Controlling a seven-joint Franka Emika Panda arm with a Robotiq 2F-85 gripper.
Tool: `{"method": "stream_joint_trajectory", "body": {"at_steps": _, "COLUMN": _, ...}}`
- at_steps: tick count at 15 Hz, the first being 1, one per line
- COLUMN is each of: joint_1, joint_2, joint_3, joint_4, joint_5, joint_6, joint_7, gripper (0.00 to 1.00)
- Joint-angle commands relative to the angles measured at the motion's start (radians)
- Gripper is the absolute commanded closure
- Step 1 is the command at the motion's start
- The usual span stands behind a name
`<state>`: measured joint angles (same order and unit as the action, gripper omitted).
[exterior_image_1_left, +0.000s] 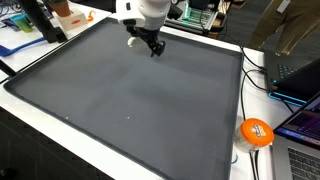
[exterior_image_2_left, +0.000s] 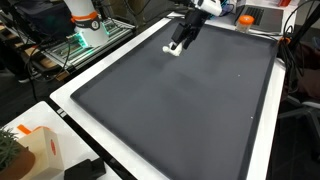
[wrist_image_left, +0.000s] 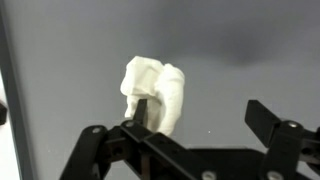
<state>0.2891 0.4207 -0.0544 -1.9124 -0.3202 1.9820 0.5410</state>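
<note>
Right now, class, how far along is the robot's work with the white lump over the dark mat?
Done: the gripper is raised with the white lump at one finger, near an edge of the dark mat.
In hand: the jaws stand open with the lump close by one finger; nothing is gripped.
Left: getting the lump off the finger, since it appears to stick there.

Looks like a lab bench here: big dark mat (exterior_image_1_left: 130, 100) on a white table (exterior_image_1_left: 244, 112), laptops (exterior_image_1_left: 300, 75) and cables (exterior_image_1_left: 262, 82) crowding one edge, a wire rack (exterior_image_2_left: 95, 40) glowing green behind.
</note>
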Motion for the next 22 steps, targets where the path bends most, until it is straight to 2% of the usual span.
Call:
{"method": "stream_joint_trajectory", "body": {"at_steps": 1, "joint_1": 0.015, "joint_2": 0.023, "joint_3": -0.002, "joint_4": 0.021, "joint_5": -0.074, "joint_6": -0.042, "joint_7": 0.107, "gripper": 0.0}}
{"method": "stream_joint_trajectory", "body": {"at_steps": 2, "joint_1": 0.001, "joint_2": 0.043, "joint_3": 0.011, "joint_4": 0.04, "joint_5": -0.056, "joint_6": -0.064, "joint_7": 0.08, "gripper": 0.0}}
{"method": "stream_joint_trajectory", "body": {"at_steps": 3, "joint_1": 0.015, "joint_2": 0.066, "joint_3": 0.0, "joint_4": 0.052, "joint_5": -0.103, "joint_6": -0.078, "joint_7": 0.13, "gripper": 0.0}}
{"method": "stream_joint_trajectory", "body": {"at_steps": 4, "joint_1": -0.032, "joint_2": 0.074, "joint_3": 0.045, "joint_4": 0.054, "joint_5": -0.022, "joint_6": -0.064, "joint_7": -0.015, "gripper": 0.0}}
{"method": "stream_joint_trajectory", "body": {"at_steps": 6, "joint_1": -0.07, "joint_2": 0.092, "joint_3": 0.075, "joint_4": 0.057, "joint_5": 0.058, "joint_6": -0.016, "joint_7": -0.127, "gripper": 0.0}}
{"method": "stream_joint_trajectory", "body": {"at_steps": 9, "joint_1": -0.125, "joint_2": 0.122, "joint_3": 0.103, "joint_4": 0.094, "joint_5": 0.189, "joint_6": -0.027, "joint_7": -0.272, "gripper": 0.0}}
{"method": "stream_joint_trajectory", "body": {"at_steps": 10, "joint_1": -0.082, "joint_2": 0.134, "joint_3": 0.05, "joint_4": 0.101, "joint_5": 0.145, "joint_6": -0.016, "joint_7": -0.106, "gripper": 0.0}}
{"method": "stream_joint_trajectory", "body": {"at_steps": 11, "joint_1": -0.052, "joint_2": 0.129, "joint_3": 0.012, "joint_4": 0.093, "joint_5": 0.032, "joint_6": 0.021, "joint_7": -0.079, "gripper": 0.0}}
{"method": "stream_joint_trajectory", "body": {"at_steps": 12, "joint_1": -0.089, "joint_2": 0.119, "joint_3": 0.042, "joint_4": 0.099, "joint_5": 0.129, "joint_6": 0.001, "joint_7": -0.099, "gripper": 0.0}}
{"method": "stream_joint_trajectory", "body": {"at_steps": 13, "joint_1": -0.138, "joint_2": 0.099, "joint_3": 0.089, "joint_4": 0.089, "joint_5": 0.197, "joint_6": 0.007, "joint_7": -0.257, "gripper": 0.0}}
{"method": "stream_joint_trajectory", "body": {"at_steps": 14, "joint_1": -0.043, "joint_2": 0.121, "joint_3": -0.003, "joint_4": 0.106, "joint_5": 0.036, "joint_6": 0.004, "joint_7": -0.033, "gripper": 0.0}}
{"method": "stream_joint_trajectory", "body": {"at_steps": 15, "joint_1": -0.111, "joint_2": 0.092, "joint_3": 0.065, "joint_4": 0.098, "joint_5": 0.166, "joint_6": -0.015, "joint_7": -0.178, "gripper": 0.0}}
{"method": "stream_joint_trajectory", "body": {"at_steps": 16, "joint_1": -0.134, "joint_2": 0.048, "joint_3": 0.09, "joint_4": 0.059, "joint_5": 0.198, "joint_6": 0.034, "joint_7": -0.256, "gripper": 0.0}}
{"method": "stream_joint_trajectory", "body": {"at_steps": 17, "joint_1": -0.046, "joint_2": 0.081, "joint_3": 0.005, "joint_4": 0.092, "joint_5": 0.048, "joint_6": 0.021, "joint_7": -0.049, "gripper": 0.0}}
{"method": "stream_joint_trajectory", "body": {"at_steps": 18, "joint_1": -0.12, "joint_2": 0.026, "joint_3": 0.082, "joint_4": 0.054, "joint_5": 0.173, "joint_6": 0.042, "joint_7": -0.235, "gripper": 0.0}}
{"method": "stream_joint_trajectory", "body": {"at_steps": 19, "joint_1": -0.056, "joint_2": 0.038, "joint_3": 0.022, "joint_4": 0.07, "joint_5": 0.062, "joint_6": 0.037, "joint_7": -0.065, "gripper": 0.0}}
{"method": "stream_joint_trajectory", "body": {"at_steps": 21, "joint_1": -0.123, "joint_2": -0.018, "joint_3": 0.097, "joint_4": 0.03, "joint_5": 0.178, "joint_6": 0.074, "joint_7": -0.265, "gripper": 0.0}}
{"method": "stream_joint_trajectory", "body": {"at_steps": 22, "joint_1": -0.046, "joint_2": 0.031, "joint_3": 0.018, "joint_4": 0.08, "joint_5": 0.032, "joint_6": 0.051, "joint_7": -0.044, "gripper": 0.0}}
